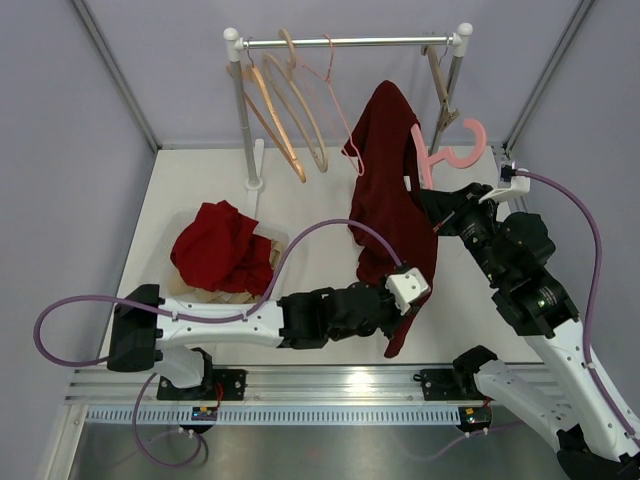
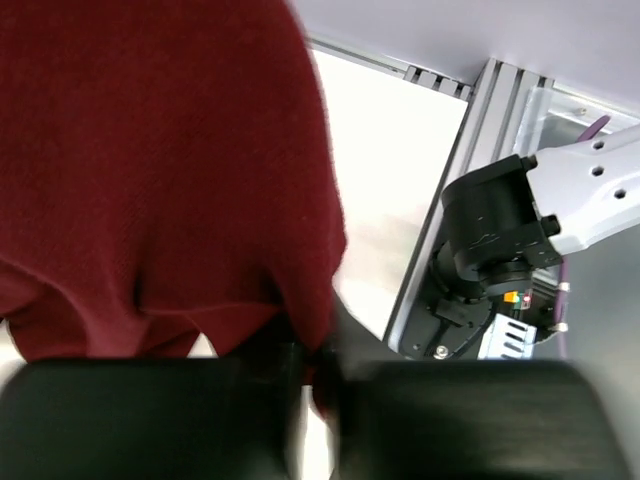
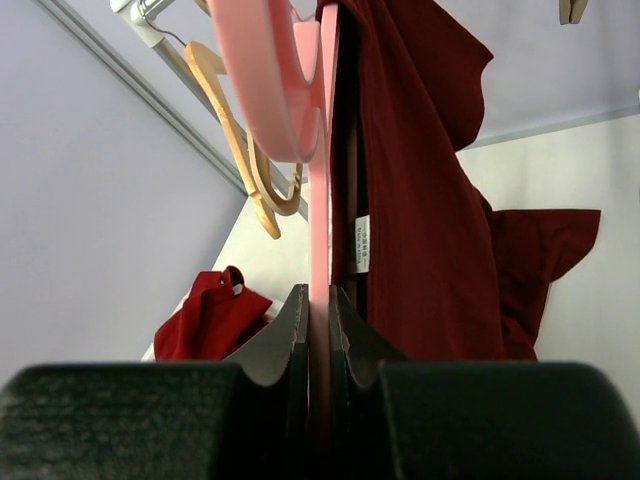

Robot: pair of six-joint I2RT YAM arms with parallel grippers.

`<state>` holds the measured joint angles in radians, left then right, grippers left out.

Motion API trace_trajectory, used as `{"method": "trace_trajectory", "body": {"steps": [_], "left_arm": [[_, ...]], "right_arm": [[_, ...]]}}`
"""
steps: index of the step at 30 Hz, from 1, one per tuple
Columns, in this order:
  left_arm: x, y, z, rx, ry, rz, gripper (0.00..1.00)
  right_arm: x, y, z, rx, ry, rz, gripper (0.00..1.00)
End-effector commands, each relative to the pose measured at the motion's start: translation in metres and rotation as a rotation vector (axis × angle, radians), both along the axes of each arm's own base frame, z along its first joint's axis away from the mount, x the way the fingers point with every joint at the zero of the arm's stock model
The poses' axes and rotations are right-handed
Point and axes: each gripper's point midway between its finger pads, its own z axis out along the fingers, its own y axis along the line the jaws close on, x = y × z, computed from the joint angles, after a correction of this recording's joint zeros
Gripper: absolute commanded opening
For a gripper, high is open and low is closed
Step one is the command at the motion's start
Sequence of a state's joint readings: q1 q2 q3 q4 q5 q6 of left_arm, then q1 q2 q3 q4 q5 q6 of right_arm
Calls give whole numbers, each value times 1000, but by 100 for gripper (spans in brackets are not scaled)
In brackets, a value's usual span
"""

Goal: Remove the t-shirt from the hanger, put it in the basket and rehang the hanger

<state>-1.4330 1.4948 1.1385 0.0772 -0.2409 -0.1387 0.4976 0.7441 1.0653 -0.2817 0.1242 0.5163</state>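
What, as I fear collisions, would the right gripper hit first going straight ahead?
The pink hanger it is gripping; its stem runs straight ahead from the right gripper. The t-shirt hangs beside that line.

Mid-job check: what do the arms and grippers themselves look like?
The left arm and the right arm both have white links with black joints. A purple cable loops along each. The left gripper and right gripper have matte black fingers. A white camera block sits on the left wrist.
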Motion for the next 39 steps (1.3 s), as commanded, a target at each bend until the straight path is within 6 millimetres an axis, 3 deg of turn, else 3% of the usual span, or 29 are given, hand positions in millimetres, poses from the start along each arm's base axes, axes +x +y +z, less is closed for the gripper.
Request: {"method": "trace_trajectory", "body": {"steps": [1, 8, 12, 15, 19, 23, 26, 28, 29, 31, 32, 34, 35, 36, 37, 38, 39], "left_arm": [[-5, -7, 29, -94, -34, 8, 0], [-60, 7, -22, 20, -14, -91, 0], [-85, 27, -61, 88, 29, -95, 0], [-93, 36, -76, 95, 85, -85, 0], [-92, 53, -113, 165, 104, -44, 0], [-74, 71, -112, 180, 50, 55, 0], [-49, 88, -97, 172, -13, 188, 0], [-26, 104, -71, 123, -66, 324, 0], [-20, 108, -59, 98, -86, 354, 0], [-2, 113, -5, -73, -130, 457, 0], [4, 120, 2, -60, -174, 483, 3], [20, 124, 45, -160, -241, 559, 8], [33, 125, 60, -197, -262, 595, 9], [41, 122, 88, -307, -247, 620, 9], [46, 111, 94, -319, -276, 590, 9], [63, 111, 106, -361, -283, 619, 9], [68, 103, 128, -407, -299, 601, 9]], "right_arm": [[-9, 2, 39, 54, -127, 24, 0], [1, -6, 52, 65, -200, -36, 0], [2, -10, 84, 83, -307, -61, 0], [2, -9, 102, 75, -342, -61, 0], [5, -8, 119, 70, -363, -59, 0], [-12, -12, 125, 79, -385, -39, 0], [-31, -16, 121, 59, -374, -6, 0], [-43, -12, 115, 57, -362, 50, 0], [-52, -10, 104, 47, -328, 88, 0], [-78, 9, 84, 67, -288, 251, 0], [-86, 10, 80, 79, -288, 282, 0], [-103, 13, 70, 81, -265, 343, 0], [-118, 10, 72, 90, -283, 369, 0], [-130, 12, 72, 104, -285, 418, 0], [-147, 8, 79, 123, -322, 446, 0], [-163, 9, 83, 136, -334, 498, 0], [-172, 8, 86, 144, -344, 523, 0]]}}
